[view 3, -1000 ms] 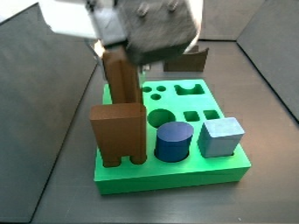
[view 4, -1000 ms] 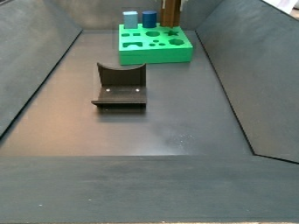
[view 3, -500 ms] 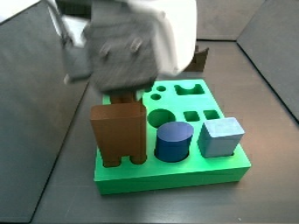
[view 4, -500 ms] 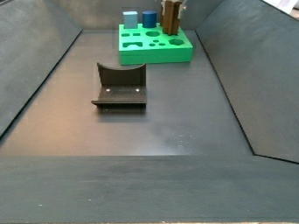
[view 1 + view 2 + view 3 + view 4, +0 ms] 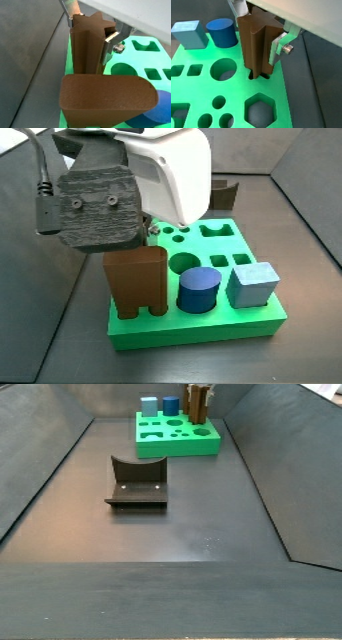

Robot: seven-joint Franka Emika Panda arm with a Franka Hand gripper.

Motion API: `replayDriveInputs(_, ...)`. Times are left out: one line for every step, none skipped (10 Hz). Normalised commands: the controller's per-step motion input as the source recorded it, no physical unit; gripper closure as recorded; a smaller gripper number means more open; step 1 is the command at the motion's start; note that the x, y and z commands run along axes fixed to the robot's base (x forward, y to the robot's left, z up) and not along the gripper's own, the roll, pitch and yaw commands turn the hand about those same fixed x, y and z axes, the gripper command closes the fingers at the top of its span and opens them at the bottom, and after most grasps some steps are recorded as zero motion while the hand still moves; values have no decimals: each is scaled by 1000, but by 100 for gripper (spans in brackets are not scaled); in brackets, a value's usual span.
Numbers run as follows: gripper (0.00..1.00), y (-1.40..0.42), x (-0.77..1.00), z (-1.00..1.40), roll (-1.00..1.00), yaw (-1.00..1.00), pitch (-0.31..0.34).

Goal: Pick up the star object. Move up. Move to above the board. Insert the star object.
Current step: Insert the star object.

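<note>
The star object [image 5: 254, 45] is a slim reddish-brown ridged post. It stands upright between my gripper's [image 5: 261, 47] fingers [image 5: 280, 44], with its lower end just above the star-shaped hole of the green board [image 5: 231, 95]. My gripper is shut on the post's sides; this also shows in a wrist view [image 5: 90, 35]. In a side view my gripper [image 5: 114, 228] hangs low over the board's [image 5: 201, 328] far left part and hides the post. The board [image 5: 177, 442] sits at the far end of the floor.
A wide brown arch block [image 5: 134, 283], a blue cylinder [image 5: 198, 290] and a grey-blue cube [image 5: 251, 284] stand in the board's holes along one edge. The arch block [image 5: 107, 102] is right next to the post. The dark fixture [image 5: 136, 482] stands mid-floor.
My gripper has come down over the board with the star object. The post now sits lower, with its end just above the star hole. The other pieces have not moved.
</note>
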Motion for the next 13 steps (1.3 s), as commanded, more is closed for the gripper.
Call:
replayDriveInputs(100, -77, 23, -514, 0, -591, -136)
replayDriveInputs(100, -17, 20, -643, 0, -969, -129)
replayDriveInputs(100, 0, 0, -637, 1, -1000, -96)
replayDriveInputs(100, 37, 0, -180, 0, -520, -33)
replayDriveInputs(100, 43, -26, 0, 0, 0, 0)
replayDriveInputs(100, 157, -17, -391, 207, 131, 0)
replayDriveInputs(100, 166, 0, -380, 209, 194, 0)
replayDriveInputs(100, 0, 0, 0, 23, 0, 0)
replayDriveInputs(100, 0, -3, 0, 11, 0, 0)
replayDriveInputs(100, 0, 0, -351, 101, 0, -3)
replayDriveInputs(100, 0, 14, -520, 116, 0, -20)
replayDriveInputs(100, 0, 74, -611, 134, -51, -14)
replayDriveInputs(100, -34, 171, -614, 173, -174, 0)
